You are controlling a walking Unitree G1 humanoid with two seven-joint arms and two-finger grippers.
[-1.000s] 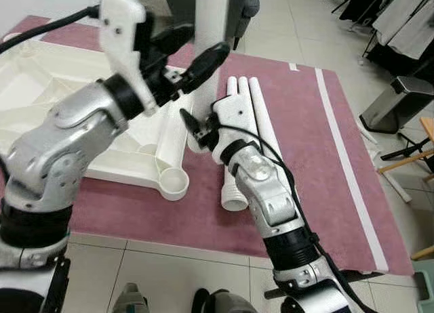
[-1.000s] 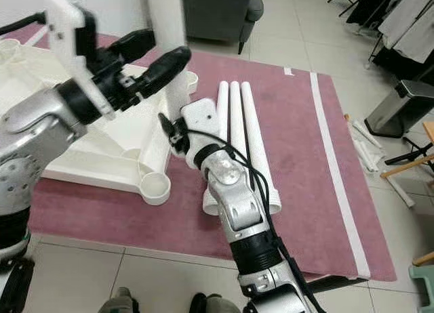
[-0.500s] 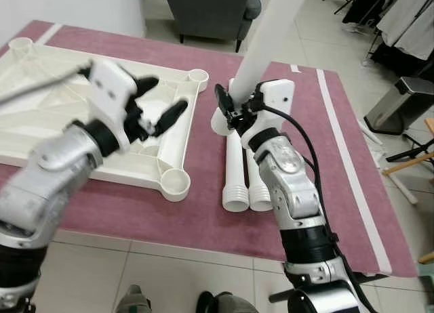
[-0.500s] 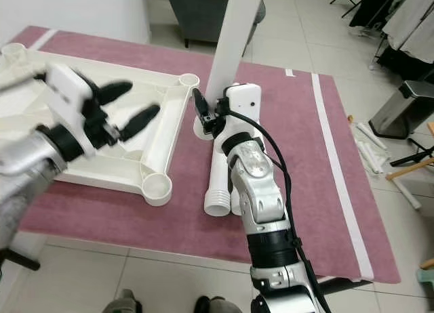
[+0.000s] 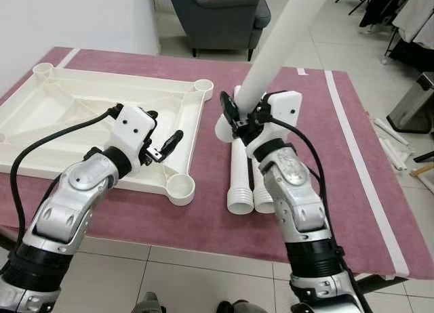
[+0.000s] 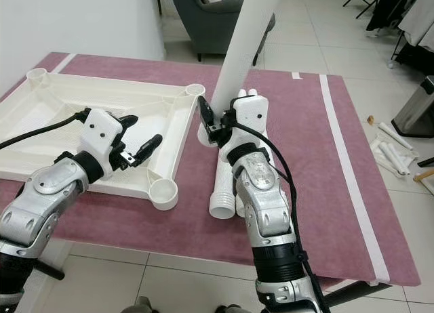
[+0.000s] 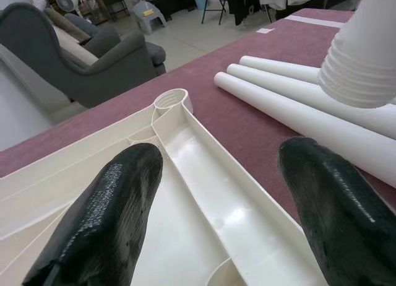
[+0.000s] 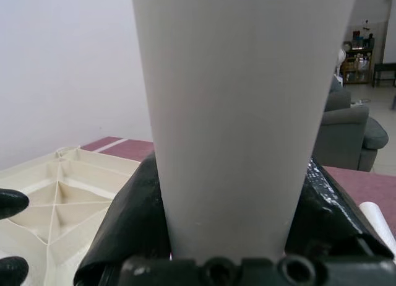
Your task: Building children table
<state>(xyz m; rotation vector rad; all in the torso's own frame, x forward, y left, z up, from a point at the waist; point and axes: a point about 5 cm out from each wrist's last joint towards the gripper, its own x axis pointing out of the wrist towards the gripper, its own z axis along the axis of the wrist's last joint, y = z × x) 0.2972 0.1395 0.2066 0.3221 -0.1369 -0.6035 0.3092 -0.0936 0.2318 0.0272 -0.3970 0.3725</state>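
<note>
White table leg being held upright beside the upturned tabletop

The right gripper (image 5: 234, 116) is clamping the long white leg (image 5: 271, 55), tilting it above the purple rug (image 5: 339, 157); the left gripper (image 5: 165, 138) is hovering, fingers spread and empty, over the ribbed white tabletop (image 5: 81, 110).

Even, bright indoor light is filling the head views, leaving only soft, faint shadows on the rug (image 5: 203, 211) beside the white tabletop (image 5: 81, 110), and both views are looking sharp with no motion blur. In the left wrist view the black fingers (image 7: 105, 218) are showing close and slightly soft. The white leg (image 8: 244, 112) is looming pale and featureless in the right wrist view.
</note>
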